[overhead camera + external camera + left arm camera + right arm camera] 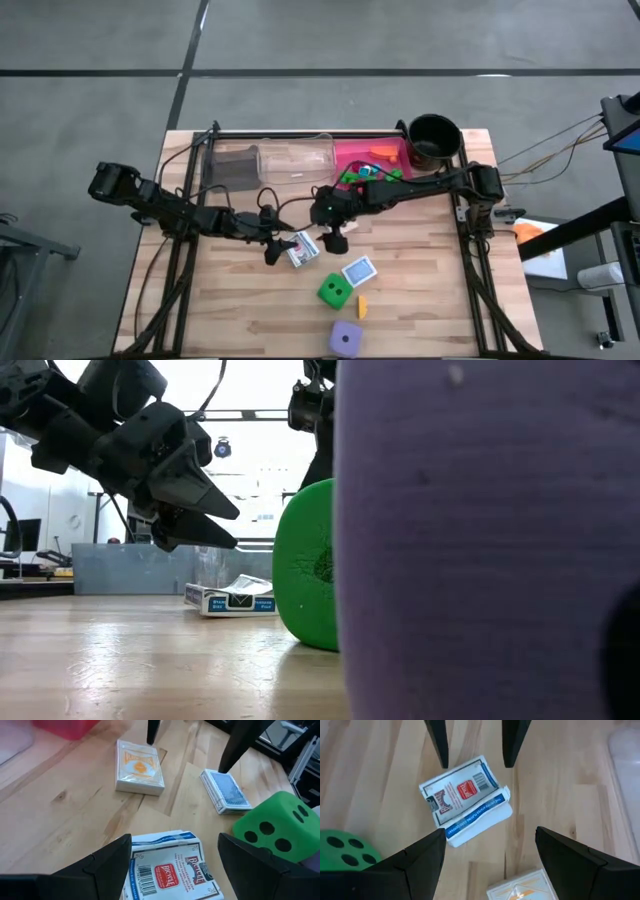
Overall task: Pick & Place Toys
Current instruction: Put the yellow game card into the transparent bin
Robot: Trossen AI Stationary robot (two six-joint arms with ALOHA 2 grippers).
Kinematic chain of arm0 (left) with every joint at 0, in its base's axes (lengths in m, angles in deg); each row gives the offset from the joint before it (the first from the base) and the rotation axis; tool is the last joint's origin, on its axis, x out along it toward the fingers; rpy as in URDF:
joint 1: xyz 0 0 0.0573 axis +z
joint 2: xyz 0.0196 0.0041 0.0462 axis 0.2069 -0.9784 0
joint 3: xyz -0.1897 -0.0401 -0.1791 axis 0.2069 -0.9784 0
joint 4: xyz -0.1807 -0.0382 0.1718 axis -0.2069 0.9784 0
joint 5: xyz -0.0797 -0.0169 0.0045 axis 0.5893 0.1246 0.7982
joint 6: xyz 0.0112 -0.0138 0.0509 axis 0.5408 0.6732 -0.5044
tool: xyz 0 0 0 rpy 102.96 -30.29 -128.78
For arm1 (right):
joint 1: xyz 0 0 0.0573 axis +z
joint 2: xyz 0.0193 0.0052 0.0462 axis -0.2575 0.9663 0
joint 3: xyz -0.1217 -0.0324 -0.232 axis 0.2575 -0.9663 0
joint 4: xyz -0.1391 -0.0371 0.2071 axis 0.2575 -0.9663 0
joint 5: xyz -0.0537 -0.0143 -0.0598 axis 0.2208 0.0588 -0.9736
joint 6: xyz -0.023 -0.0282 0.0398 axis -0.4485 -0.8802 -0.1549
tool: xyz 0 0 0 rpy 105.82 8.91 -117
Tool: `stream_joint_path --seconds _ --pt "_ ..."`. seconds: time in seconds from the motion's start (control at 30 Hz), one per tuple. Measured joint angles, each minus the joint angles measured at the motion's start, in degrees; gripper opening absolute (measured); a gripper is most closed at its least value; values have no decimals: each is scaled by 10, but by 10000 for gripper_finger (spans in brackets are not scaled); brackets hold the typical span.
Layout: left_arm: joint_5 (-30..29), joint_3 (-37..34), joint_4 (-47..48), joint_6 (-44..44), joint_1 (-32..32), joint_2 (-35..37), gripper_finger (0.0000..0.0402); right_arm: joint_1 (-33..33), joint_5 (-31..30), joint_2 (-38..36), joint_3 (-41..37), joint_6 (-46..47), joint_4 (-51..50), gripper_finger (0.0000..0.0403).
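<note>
Cards come first here: you are lining up a pick on the red-printed card box (167,870), not yet gripped. Your left gripper (170,865) hangs just above it with jaws apart, the box lying flat on the table (420,300) between them. Your right gripper (490,855) hovers open over the same box. Next, lower one gripper and close squarely across it.

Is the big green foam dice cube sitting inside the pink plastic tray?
No, the green foam dice cube sits on the bare wooden table, apart from the pink tray.
</note>
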Motion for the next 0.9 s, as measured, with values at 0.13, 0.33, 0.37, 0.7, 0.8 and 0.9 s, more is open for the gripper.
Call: stream_joint_path --seconds 0.13,0.33,0.37,0.7,0.8,0.9 --pt "-1 0 1 0 0 0 300 0 -1 0 0 37 3 307" --pt "-1 0 11 0 0 0 300 1 -35 0 -4 24 5 307" --pt "-1 0 13 0 0 0 300 1 -45 1 -7 13 -4 307" --pt "-1 0 17 0 0 0 300 11 -77 45 -16 -78 3 386" --pt "-1 0 19 0 0 0 300 10 -78 48 -16 -83 2 394" --pt "-1 0 23 0 0 0 300 6 -80 48 -16 -84 -2 386"
